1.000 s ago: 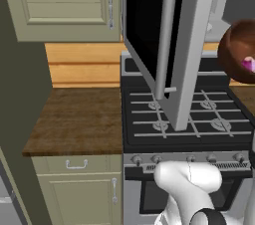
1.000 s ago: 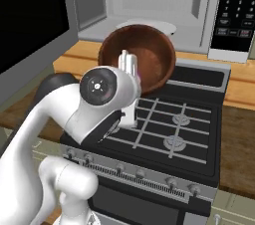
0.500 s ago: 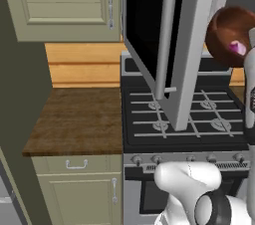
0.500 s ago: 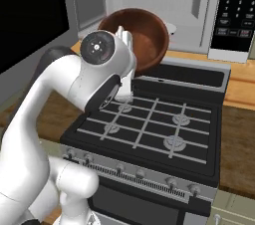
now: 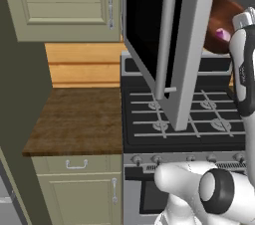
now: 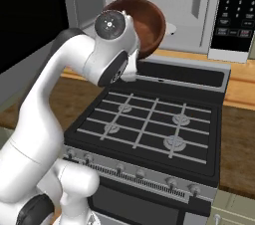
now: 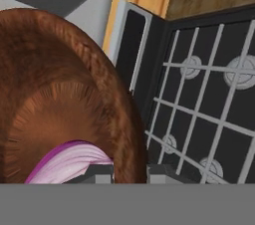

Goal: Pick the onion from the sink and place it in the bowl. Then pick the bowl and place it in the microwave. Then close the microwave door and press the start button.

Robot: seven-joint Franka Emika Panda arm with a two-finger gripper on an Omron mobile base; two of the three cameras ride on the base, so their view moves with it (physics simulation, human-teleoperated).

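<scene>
My gripper (image 7: 130, 173) is shut on the rim of the reddish-brown bowl (image 7: 64, 94), one fingertip (image 7: 99, 171) inside it and one outside. The purple onion (image 7: 69, 162) lies in the bowl beside the inner finger. The bowl (image 6: 144, 20) hangs tilted above the back of the stove, in front of the microwave's pale open cavity (image 6: 184, 5). From the left, the bowl (image 5: 219, 17) and the onion (image 5: 221, 34) peek out behind the microwave door (image 5: 187, 45), which stands swung wide open. The microwave's dark keypad (image 6: 236, 10) is at the right.
A black gas range (image 6: 149, 129) with grates and burners lies under the bowl. The open door's edge and bar handle (image 5: 167, 35) reach out over the stove. A brown counter (image 5: 74, 119) is left of the range, and beige cabinets (image 5: 64, 5) hang above it.
The arm has lifted the bowl with the onion higher and further back toward the microwave opening. The grip on the rim has stayed shut.
</scene>
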